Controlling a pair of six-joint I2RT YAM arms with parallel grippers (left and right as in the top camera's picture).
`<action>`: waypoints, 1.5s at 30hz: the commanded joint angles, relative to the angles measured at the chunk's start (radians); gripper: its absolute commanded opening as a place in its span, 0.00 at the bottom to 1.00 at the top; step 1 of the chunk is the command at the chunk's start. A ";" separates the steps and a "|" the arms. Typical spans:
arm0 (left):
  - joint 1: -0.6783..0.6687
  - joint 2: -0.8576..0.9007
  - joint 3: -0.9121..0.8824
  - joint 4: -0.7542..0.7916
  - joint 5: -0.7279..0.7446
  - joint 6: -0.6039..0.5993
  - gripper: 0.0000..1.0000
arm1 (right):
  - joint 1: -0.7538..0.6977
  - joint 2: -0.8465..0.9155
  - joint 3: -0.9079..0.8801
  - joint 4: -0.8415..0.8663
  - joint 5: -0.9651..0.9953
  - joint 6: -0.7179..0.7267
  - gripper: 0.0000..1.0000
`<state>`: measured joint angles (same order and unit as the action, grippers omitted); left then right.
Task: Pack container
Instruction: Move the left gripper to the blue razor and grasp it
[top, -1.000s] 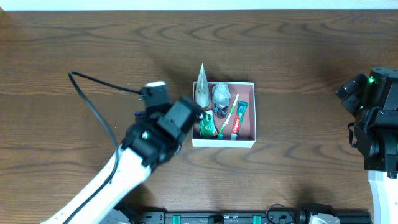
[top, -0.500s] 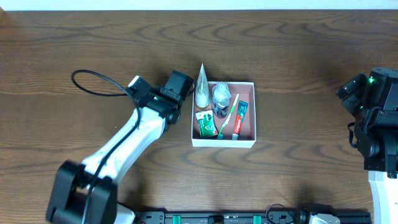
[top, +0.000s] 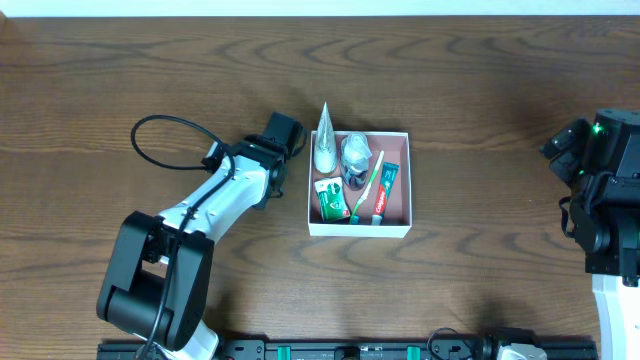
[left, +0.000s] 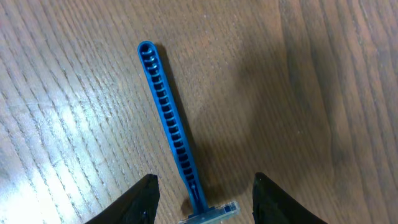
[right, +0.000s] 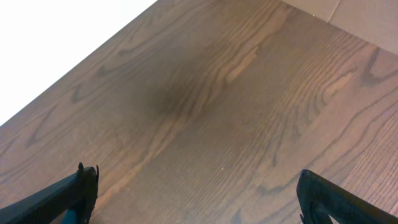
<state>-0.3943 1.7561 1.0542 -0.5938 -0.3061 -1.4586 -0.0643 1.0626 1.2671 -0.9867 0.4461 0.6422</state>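
The container (top: 360, 230) is a square white-walled box with a pink-brown floor at the table's centre. It holds a green box (top: 332, 200), a toothbrush, a toothpaste tube (top: 386, 191) and a clear bottle (top: 355, 153). A white cone-shaped tube (top: 323, 140) leans on its back left corner. A blue razor (left: 165, 106) lies flat on the wood in the left wrist view, its head between the fingers of my half-open left gripper (left: 202, 190). In the overhead view my left gripper (top: 280, 135) is just left of the container and hides the razor. My right gripper (right: 199, 199) is open and empty over bare wood.
The left arm's black cable (top: 160, 140) loops over the table to the left. The right arm (top: 605, 190) sits at the table's far right edge. A white strip runs along the table's far edge.
My left arm has swung and stretched out low over the table, and its gripper has come down beside the container's left wall. The right arm has not moved.
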 joint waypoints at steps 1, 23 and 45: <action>0.006 0.005 -0.003 -0.003 0.015 -0.032 0.50 | -0.008 -0.001 0.008 -0.002 0.021 -0.012 0.99; 0.031 0.080 -0.003 -0.002 0.037 -0.073 0.52 | -0.008 -0.001 0.008 -0.002 0.021 -0.011 0.99; 0.036 0.128 -0.002 -0.002 0.060 0.258 0.06 | -0.008 -0.001 0.008 -0.002 0.021 -0.012 0.99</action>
<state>-0.3672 1.8572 1.0550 -0.5938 -0.2642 -1.3312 -0.0643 1.0630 1.2671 -0.9867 0.4461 0.6422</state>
